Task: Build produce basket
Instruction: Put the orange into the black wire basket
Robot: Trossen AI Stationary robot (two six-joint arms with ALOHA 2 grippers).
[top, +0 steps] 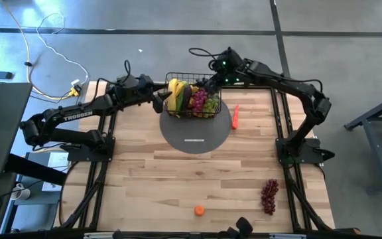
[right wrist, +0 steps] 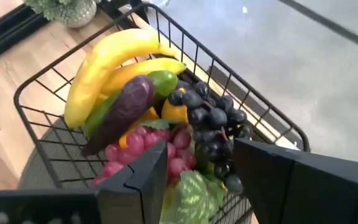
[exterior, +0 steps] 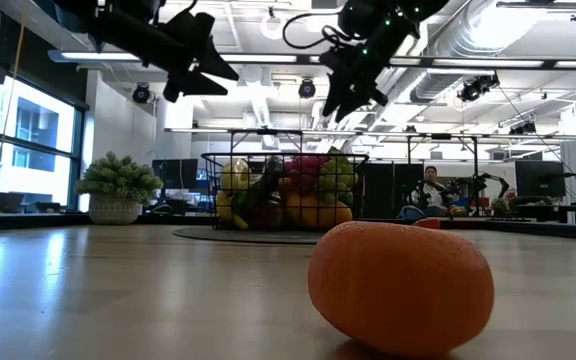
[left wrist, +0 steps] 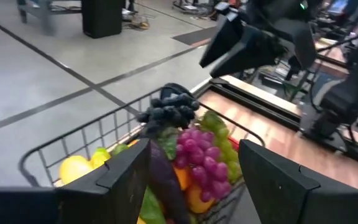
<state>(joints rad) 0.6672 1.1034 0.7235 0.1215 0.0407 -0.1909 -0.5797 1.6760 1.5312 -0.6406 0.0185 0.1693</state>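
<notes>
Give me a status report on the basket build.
Both pincers open above the basket: right pincer over dark grapes, left pincer empty. Chili, red grapes, orange on table.
</notes>
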